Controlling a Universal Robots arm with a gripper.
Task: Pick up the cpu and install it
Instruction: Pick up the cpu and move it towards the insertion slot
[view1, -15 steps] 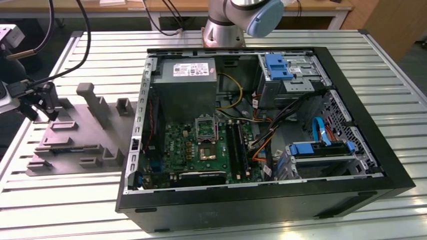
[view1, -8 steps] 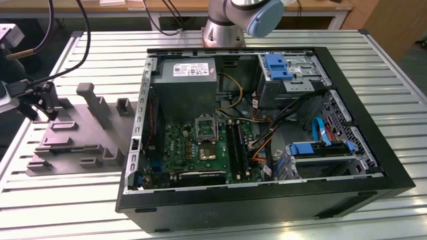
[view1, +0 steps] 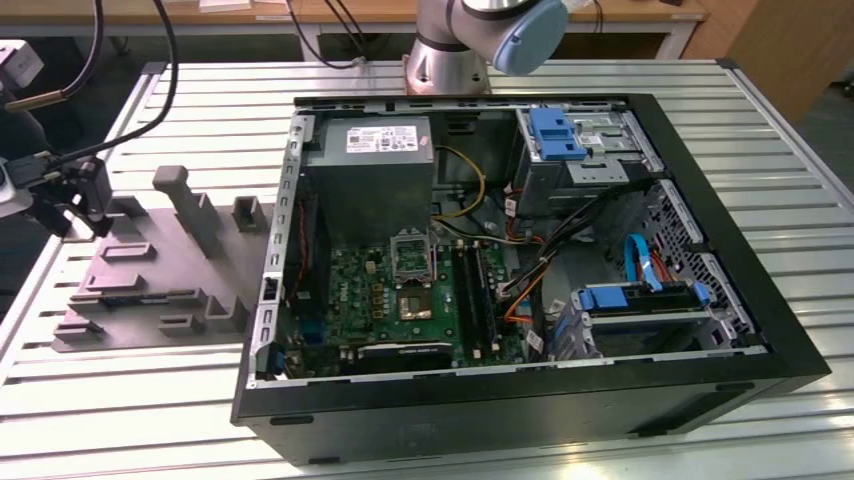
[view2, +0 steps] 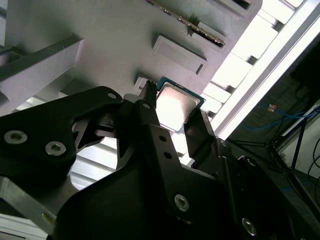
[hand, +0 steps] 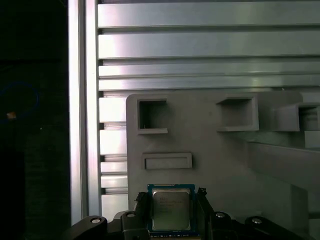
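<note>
- Black fingers (hand: 141, 207) of the gripper (hand: 172, 196) lie closest in both wrist views. They are drawn in narrow on the cpu (hand: 171, 210), one pad against each of two opposite edges, with nothing else in the grip.
- Silvery top up, the cpu sits level between the pads, over the grey fixture (hand: 225, 165) and close to its corner.
- By its look the chip is light, stiff and thin, with a slick metal lid and likely a delicate underside. The side edges are the sound place to hold it. There is little depth for the pads to bite, so it could tilt or slip.
- Raised blocks and square pockets stand on the fixture beyond the chip, and an angled rib rises to one side, so low sideways room is crowded. Above it the way looks free.
- Just beside the fixture's edge the slatted table (hand: 200, 50) ends at a rail, with dark open space past it.
- Farthest off, well apart toward the exterior view's right, lies the open computer case (view1: 727, 210). Its socket (view1: 411, 252) is hemmed in by case walls and cables.
</note>
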